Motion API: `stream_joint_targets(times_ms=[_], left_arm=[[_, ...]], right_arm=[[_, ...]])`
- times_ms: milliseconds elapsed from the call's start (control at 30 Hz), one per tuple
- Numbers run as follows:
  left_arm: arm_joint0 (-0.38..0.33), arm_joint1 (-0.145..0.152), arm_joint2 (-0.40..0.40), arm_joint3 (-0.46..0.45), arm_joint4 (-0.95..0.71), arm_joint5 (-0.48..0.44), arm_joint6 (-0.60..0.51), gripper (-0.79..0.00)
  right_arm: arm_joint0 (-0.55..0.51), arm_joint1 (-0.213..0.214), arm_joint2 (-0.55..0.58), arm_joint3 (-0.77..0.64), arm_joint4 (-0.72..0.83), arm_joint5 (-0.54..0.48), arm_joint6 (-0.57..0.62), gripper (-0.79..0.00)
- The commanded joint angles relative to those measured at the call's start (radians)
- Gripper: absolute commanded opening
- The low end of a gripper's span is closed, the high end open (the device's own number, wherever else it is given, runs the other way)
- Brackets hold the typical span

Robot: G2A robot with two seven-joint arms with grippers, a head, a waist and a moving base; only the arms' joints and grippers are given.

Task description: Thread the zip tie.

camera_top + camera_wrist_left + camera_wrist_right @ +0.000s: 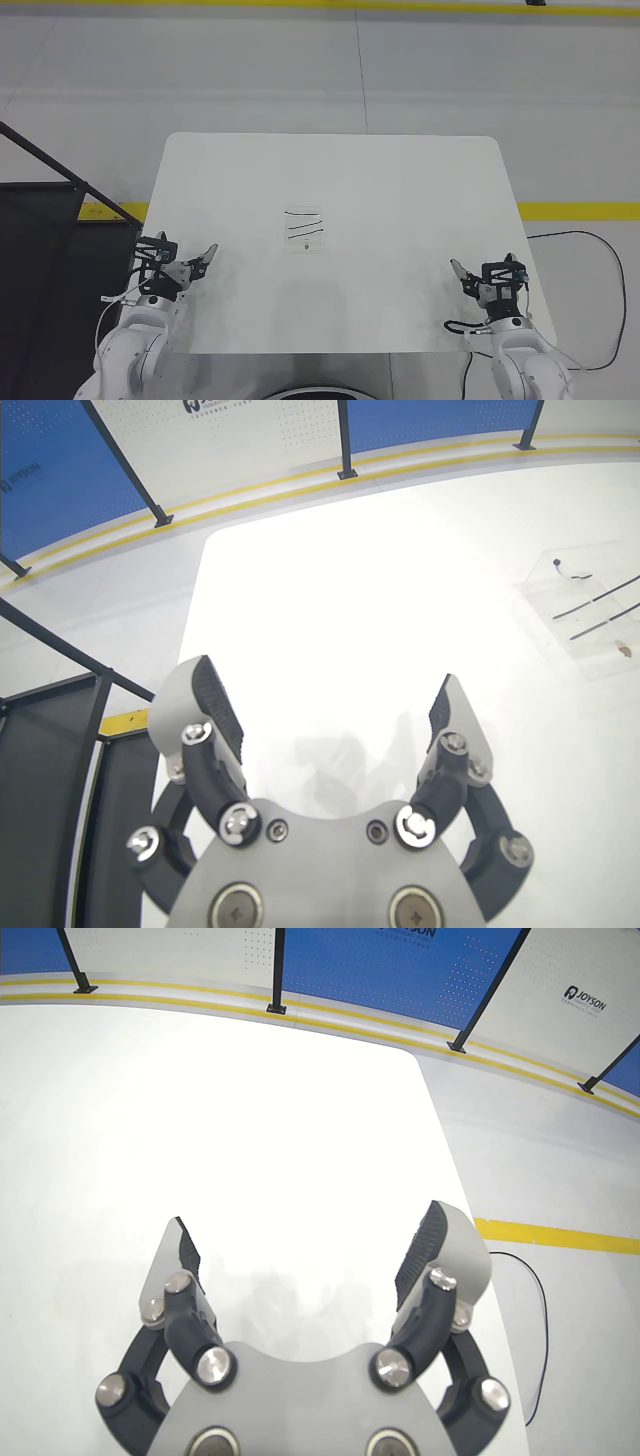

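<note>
On the middle of the table (420,180), a clear tray (292,246) holds the zip ties (303,226), their long axes running left to right. Both grippers sit by the near edge, jaws spread and empty: the left gripper (324,680) at the left, the right gripper (308,1215) at the right. The ties lie far-right of the left jaws and far-left of the right. The left arm looks nearer and better placed to reach first.

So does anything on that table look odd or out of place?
Little. On the clear tray mid-table, one zip tie lies kinked beside two straight ties, and a small brown scrap sits near them; what it is, I cannot tell.
</note>
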Motion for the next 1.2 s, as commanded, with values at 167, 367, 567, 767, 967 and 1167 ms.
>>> stream_joint_targets(times_ms=[167, 367, 567, 767, 967, 1167], left_arm=[[0.000, 0.000, 0.000, 0.000, 0.000, 0.000, 0.000, 0.000], [-0.001, 0.000, 0.000, -0.004, -0.005, -0.004, 0.003, 0.000], [0.020, 0.004, -0.046, -0.020, -0.083, -0.131, 0.015, 0.000], [0.028, 0.014, -0.105, -0.024, -0.194, -0.323, -0.035, 0.000], [0.032, 0.023, -0.144, -0.012, -0.301, -0.478, -0.067, 0.000], [0.020, 0.032, -0.169, 0.007, -0.428, -0.598, -0.158, 0.000]], right_arm=[[0.000, 0.000, 0.000, 0.000, 0.000, 0.000, 0.000, 0.000], [0.000, 0.000, 0.000, 0.000, 0.000, 0.000, 0.000, 0.000], [0.003, -0.003, -0.014, -0.055, 0.021, -0.028, 0.032, 0.000], [0.038, 0.006, -0.011, -0.123, 0.140, -0.265, 0.194, 0.000], [0.157, 0.014, -0.025, -0.133, 0.370, -0.422, 0.463, 0.000], [0.298, 0.016, -0.082, -0.088, 0.636, -0.447, 0.701, 0.000]])
